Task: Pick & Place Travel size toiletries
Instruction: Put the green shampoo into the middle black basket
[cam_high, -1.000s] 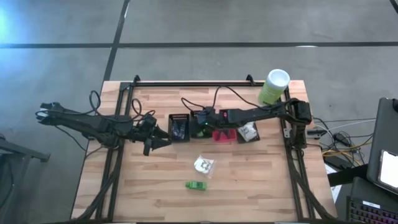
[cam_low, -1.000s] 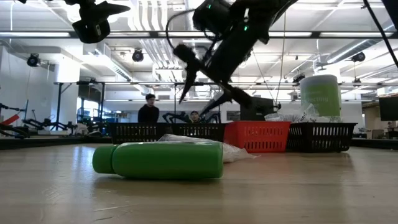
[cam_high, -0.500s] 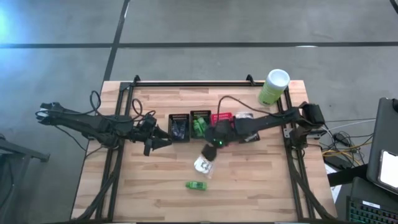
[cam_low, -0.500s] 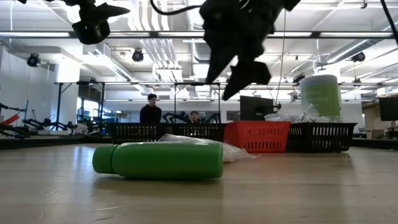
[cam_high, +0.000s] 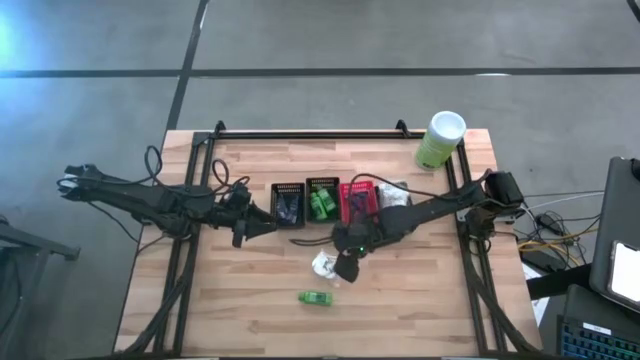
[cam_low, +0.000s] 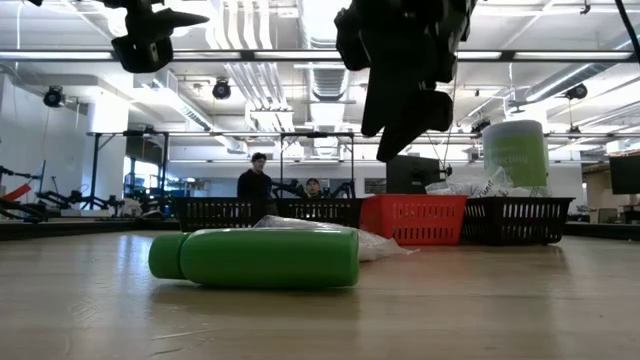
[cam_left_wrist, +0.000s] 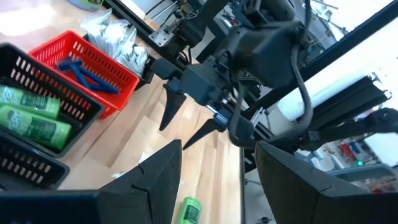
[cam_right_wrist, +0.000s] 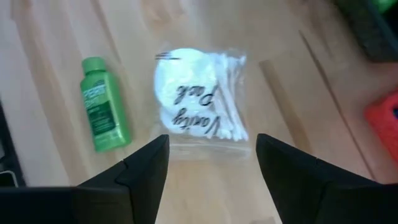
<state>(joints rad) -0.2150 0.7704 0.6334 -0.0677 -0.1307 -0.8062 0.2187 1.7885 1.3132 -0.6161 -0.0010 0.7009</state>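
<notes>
Right gripper (cam_right_wrist: 211, 165), jaws wide and empty, hovers over the white packet (cam_high: 323, 264) lying mid-tabletop, green bottle (cam_high: 317, 297) at its 6 o'clock. Advice: descend vertically, straddle the packet's bulge, pinch gently. Left gripper (cam_left_wrist: 214, 168), open, waits at 9 o'clock.

A bright green bottle (cam_right_wrist: 104, 113) lies on the pale striped wood table (cam_high: 420, 300). A clear packet (cam_right_wrist: 199, 102) holds white contents under black script lettering. Red basket (cam_left_wrist: 84, 62) holds blue razors (cam_left_wrist: 87, 73); black basket (cam_left_wrist: 37, 124) holds green bottles (cam_left_wrist: 34, 121).
</notes>
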